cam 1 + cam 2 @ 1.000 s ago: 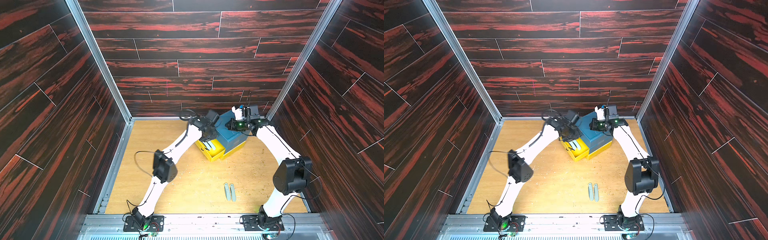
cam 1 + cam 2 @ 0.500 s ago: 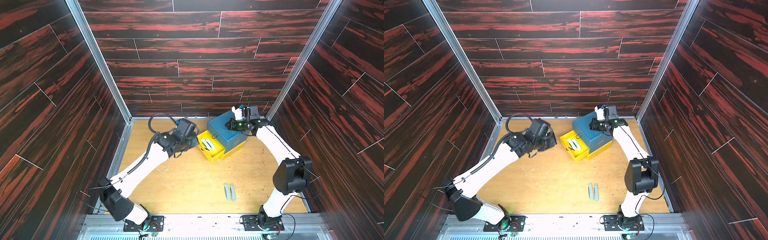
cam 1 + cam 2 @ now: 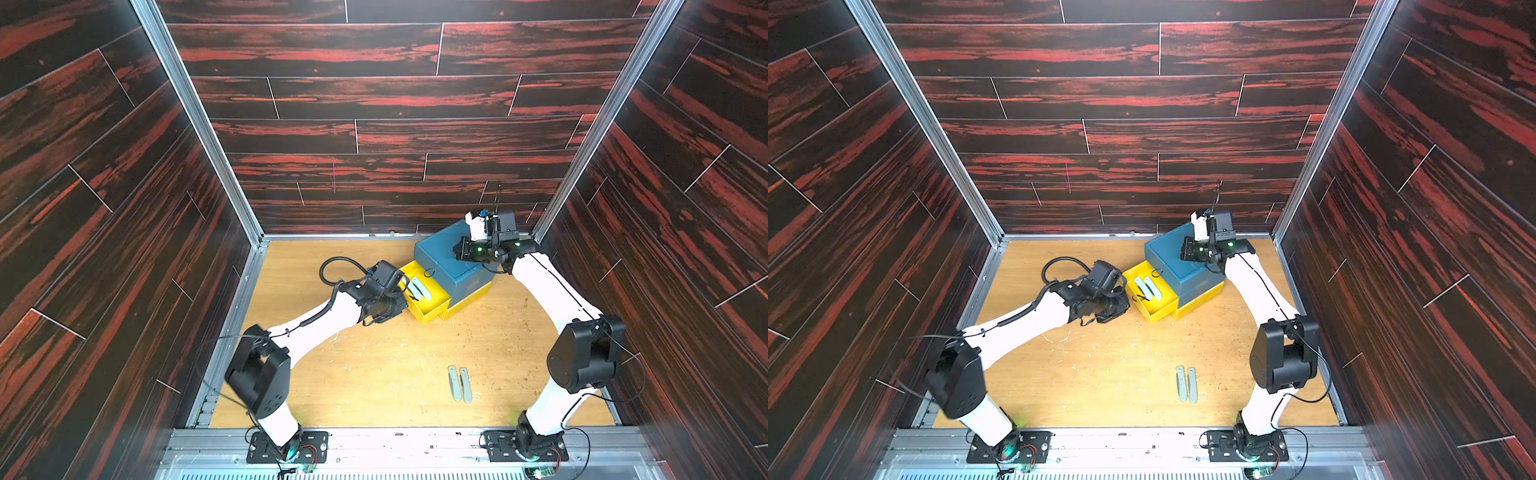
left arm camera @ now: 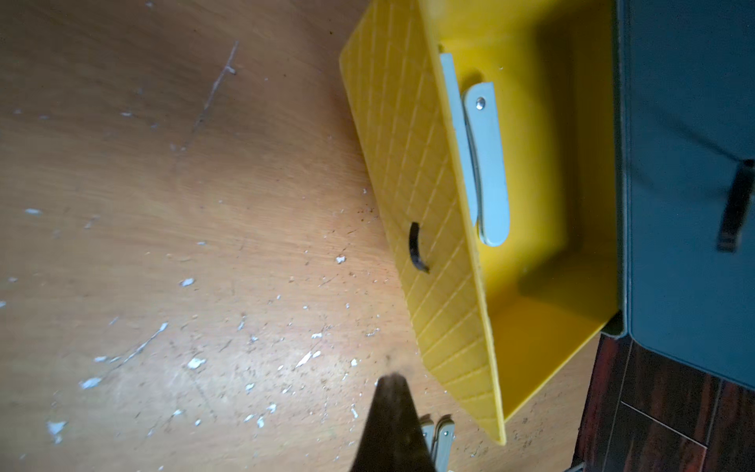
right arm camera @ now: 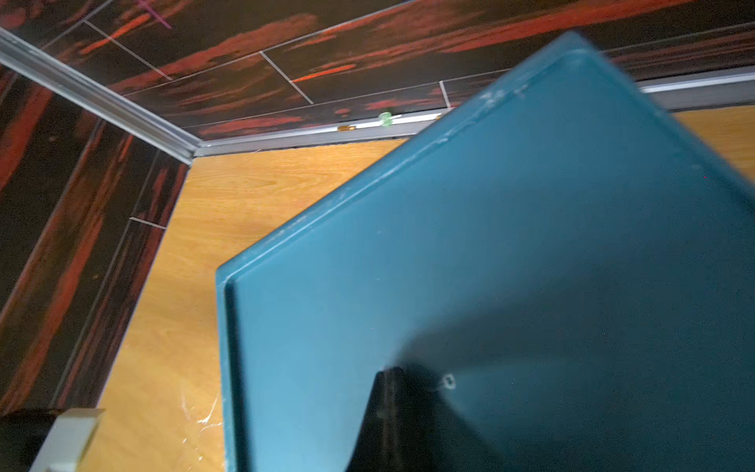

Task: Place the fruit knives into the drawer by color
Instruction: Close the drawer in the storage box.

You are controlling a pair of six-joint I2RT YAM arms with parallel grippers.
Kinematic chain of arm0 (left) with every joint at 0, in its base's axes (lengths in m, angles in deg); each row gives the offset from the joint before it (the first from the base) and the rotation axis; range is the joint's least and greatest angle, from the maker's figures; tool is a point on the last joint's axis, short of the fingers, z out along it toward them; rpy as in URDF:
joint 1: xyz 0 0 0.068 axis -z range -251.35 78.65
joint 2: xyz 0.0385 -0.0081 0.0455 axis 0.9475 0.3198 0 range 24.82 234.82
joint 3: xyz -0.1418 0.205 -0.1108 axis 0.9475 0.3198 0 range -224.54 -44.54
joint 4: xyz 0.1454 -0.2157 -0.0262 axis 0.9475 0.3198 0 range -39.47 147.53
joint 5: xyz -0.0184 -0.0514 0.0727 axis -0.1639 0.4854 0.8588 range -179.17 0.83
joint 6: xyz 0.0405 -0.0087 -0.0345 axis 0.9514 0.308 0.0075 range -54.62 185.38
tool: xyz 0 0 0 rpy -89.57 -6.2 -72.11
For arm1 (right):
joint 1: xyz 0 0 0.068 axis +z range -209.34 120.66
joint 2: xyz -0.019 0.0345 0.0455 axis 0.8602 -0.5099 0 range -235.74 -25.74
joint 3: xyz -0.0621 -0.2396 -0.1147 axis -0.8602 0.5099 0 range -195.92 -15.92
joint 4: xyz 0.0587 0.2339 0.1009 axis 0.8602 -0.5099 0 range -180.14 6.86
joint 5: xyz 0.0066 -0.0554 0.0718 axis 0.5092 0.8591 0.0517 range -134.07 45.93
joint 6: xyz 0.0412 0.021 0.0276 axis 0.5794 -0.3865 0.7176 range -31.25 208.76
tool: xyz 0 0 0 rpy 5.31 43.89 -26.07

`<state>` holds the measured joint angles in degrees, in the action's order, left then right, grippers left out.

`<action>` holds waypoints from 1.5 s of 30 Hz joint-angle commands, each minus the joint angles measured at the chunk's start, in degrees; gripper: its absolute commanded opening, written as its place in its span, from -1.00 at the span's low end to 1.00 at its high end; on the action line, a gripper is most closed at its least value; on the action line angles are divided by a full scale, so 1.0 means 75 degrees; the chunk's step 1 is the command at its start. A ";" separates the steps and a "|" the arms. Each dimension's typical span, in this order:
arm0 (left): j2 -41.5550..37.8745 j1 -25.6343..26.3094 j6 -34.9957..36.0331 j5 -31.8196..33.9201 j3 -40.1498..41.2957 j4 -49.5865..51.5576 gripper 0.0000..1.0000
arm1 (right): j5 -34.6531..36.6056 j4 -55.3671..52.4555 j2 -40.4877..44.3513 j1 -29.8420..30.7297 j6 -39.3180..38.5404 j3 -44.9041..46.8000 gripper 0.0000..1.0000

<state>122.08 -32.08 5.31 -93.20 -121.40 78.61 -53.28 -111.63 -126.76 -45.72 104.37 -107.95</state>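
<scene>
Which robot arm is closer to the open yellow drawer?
The left. The left gripper is shut, just beside the front of the open yellow drawer. The right gripper is farther back, shut, over the top of the blue cabinet.

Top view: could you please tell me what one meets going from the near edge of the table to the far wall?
The pair of fruit knives on the table → open yellow drawer → two fruit knives inside it → blue cabinet.

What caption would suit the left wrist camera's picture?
Two pale knives lie in the open yellow drawer, the shut left hand near its front.
</scene>
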 commanded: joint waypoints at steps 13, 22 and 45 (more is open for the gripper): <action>0.0986 -0.0032 0.0007 -0.0545 -0.0818 -0.0345 -1.00 | 0.1231 -0.2251 -0.0567 -0.0070 -0.0018 0.0614 -1.00; 0.1575 -0.0038 -0.0005 -0.0739 -0.1382 -0.0499 -1.00 | 0.1111 -0.2237 -0.0594 -0.0070 -0.0020 0.0645 -1.00; 0.2947 -0.0032 -0.0082 -0.1255 -0.2978 -0.1145 -1.00 | 0.1029 -0.2272 -0.0726 -0.0064 -0.0042 0.0659 -1.00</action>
<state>143.82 -32.08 5.07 -101.90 -142.58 72.38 -49.82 -111.94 -126.34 -45.59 104.37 -107.78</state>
